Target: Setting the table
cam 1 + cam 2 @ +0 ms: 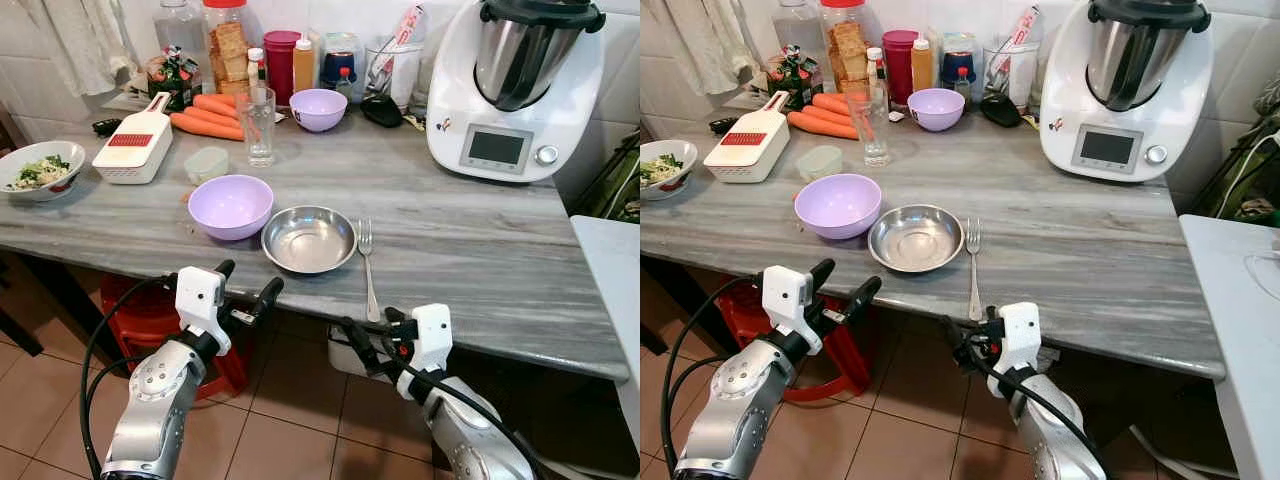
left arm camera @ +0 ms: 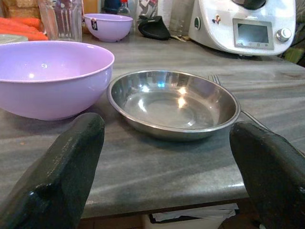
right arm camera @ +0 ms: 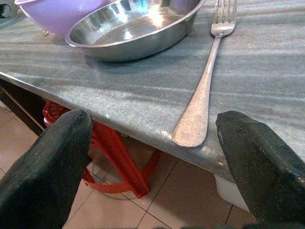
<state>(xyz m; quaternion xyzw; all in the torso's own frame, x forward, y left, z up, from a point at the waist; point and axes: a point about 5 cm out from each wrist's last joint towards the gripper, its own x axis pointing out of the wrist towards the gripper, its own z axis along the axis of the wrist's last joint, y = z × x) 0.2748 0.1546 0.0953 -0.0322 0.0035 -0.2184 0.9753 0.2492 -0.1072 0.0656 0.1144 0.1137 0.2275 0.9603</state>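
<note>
A steel bowl sits near the front edge of the grey marble table. A large purple bowl rests beside it on the left, and a fork lies on its right with the handle reaching the table edge. Farther back stand a glass and a small purple bowl. My left gripper hovers open and empty just before the table edge, facing the steel bowl. My right gripper is open and empty just before the edge, by the fork handle.
A white kitchen machine stands at the back right. A grater box, carrots, jars and a salad bowl crowd the back left. A red stool is under the table, and a white surface lies at the right.
</note>
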